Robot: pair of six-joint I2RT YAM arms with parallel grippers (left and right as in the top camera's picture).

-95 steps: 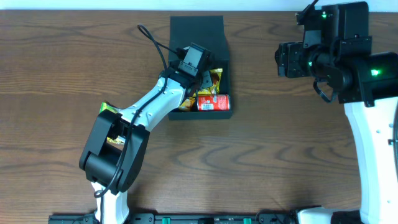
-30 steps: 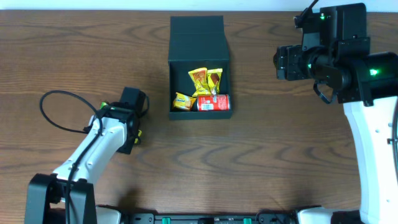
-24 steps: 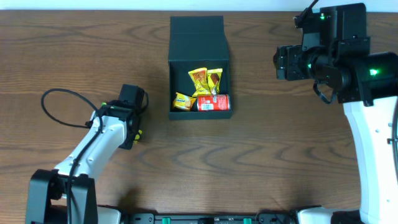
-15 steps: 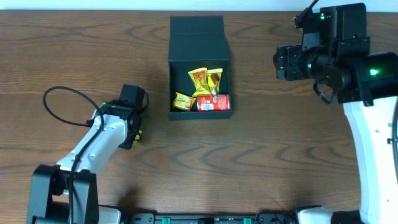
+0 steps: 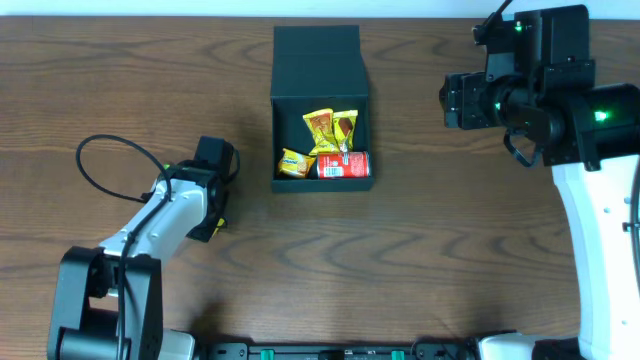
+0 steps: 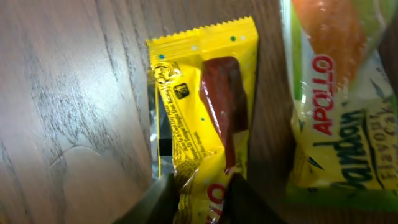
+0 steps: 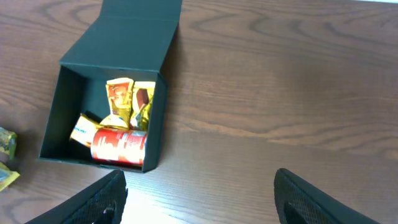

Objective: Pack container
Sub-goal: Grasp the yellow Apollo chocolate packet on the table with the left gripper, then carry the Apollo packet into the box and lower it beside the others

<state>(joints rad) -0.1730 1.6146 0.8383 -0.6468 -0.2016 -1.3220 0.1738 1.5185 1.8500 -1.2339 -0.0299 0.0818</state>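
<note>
Container (image 5: 290, 118) — seemingly stiff, light cardboard, best gripped by a wall — is sitting open on the table (image 5: 450, 250), the left gripper (image 6: 198, 199) left of it pinching a yellow packet (image 6: 205, 112), the right gripper (image 7: 202, 199) gaping empty.

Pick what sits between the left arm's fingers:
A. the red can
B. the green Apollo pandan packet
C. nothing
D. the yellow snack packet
D: in the left wrist view the yellow snack packet runs down between the two fingers, with the green Apollo packet lying off to one side.
</note>
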